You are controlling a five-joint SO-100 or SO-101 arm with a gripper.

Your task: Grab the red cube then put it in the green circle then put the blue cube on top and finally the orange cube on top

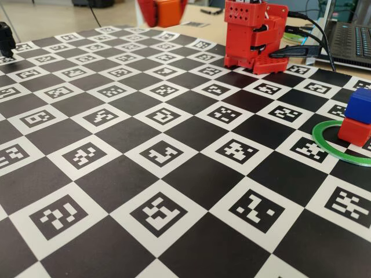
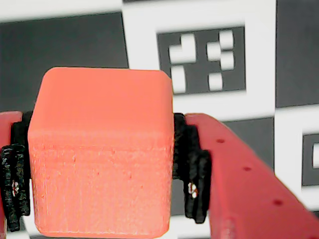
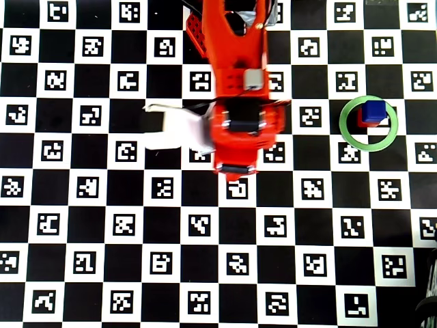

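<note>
In the wrist view the jaws are clamped on the orange cube, black pads pressing its two sides; it sits square, no long axis, its bottom cut off. The fixed view shows it held above the bench. The overhead view hides it under the arm. The blue cube sits atop the red cube inside the green circle.

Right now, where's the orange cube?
Clamped in the gripper: the orange cube fills the wrist view, held above the checkered board, away from the green circle.
</note>
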